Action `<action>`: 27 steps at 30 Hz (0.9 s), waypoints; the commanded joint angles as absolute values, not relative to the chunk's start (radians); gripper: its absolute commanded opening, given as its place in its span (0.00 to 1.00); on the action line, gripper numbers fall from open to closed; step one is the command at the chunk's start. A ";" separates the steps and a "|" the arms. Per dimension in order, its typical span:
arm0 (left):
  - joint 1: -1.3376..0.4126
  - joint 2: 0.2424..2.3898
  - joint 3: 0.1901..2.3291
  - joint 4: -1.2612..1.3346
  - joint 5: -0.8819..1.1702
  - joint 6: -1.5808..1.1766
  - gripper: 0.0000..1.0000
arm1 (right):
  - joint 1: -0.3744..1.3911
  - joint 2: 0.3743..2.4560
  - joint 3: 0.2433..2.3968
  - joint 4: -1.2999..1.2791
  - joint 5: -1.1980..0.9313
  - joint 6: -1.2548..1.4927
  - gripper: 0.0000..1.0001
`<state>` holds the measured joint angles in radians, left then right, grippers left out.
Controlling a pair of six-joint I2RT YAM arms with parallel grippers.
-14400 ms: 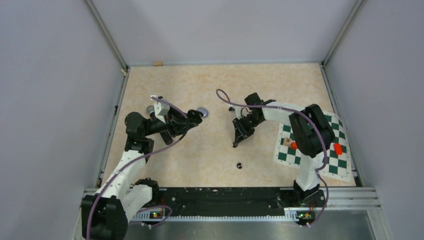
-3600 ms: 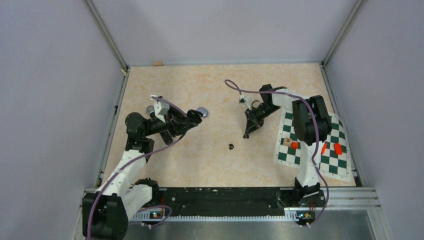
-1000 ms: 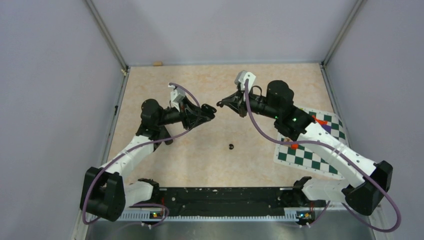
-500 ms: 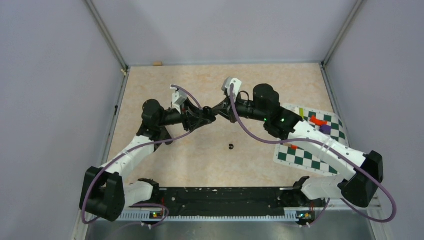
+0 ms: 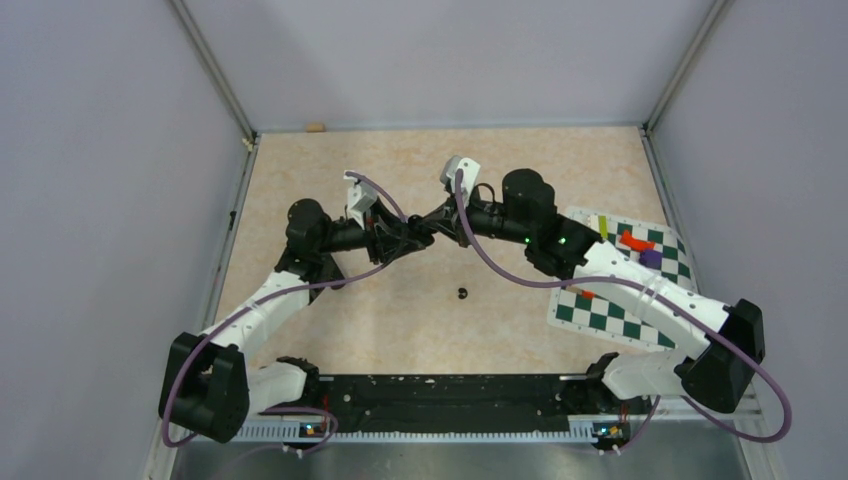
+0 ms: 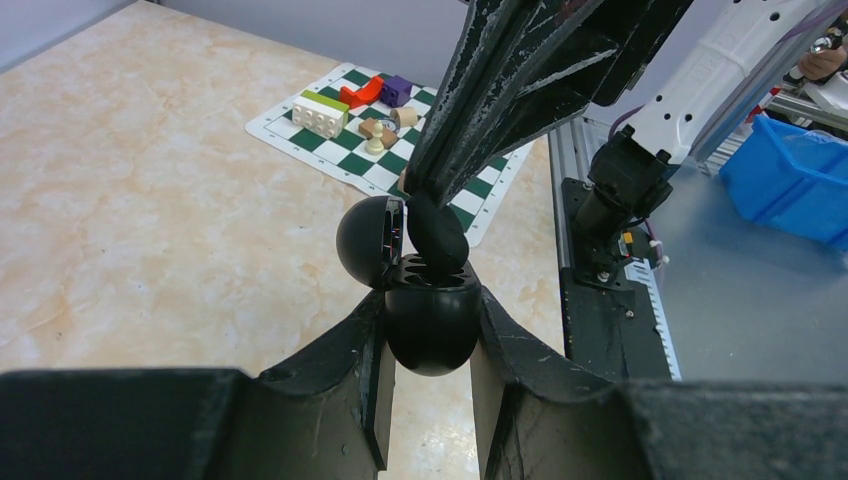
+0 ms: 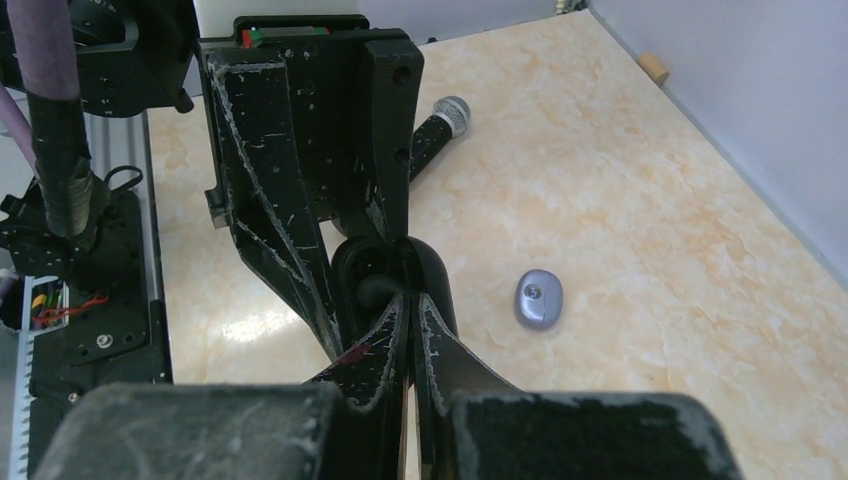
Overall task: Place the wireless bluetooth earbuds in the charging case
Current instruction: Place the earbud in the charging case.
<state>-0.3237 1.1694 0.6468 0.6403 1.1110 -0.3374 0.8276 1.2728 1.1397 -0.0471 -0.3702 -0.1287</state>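
Right hand (image 6: 425, 195), pinching a black earbud (image 6: 438, 240), has reached the case (image 6: 430, 335) clamped in left hand (image 6: 429, 305).

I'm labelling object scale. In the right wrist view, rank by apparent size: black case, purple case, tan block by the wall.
1. black case, nearest the camera, so its true lead is unsure.
2. purple case.
3. tan block, farthest away.
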 commanded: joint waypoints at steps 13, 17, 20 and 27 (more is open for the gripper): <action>-0.331 1.171 0.649 0.660 1.119 -0.314 0.00 | 0.866 1.282 1.194 -0.026 -0.338 -0.140 0.00; -0.330 1.169 0.650 0.656 1.120 -0.310 0.00 | 0.865 1.279 1.195 -0.027 -0.328 -0.142 0.00; -0.331 1.165 0.648 0.651 1.118 -0.304 0.00 | 0.865 1.269 1.196 -0.029 -0.316 -0.149 0.00; -0.331 1.162 0.647 0.645 1.111 -0.299 0.00 | 0.865 1.237 1.198 -0.036 -0.298 -0.163 0.00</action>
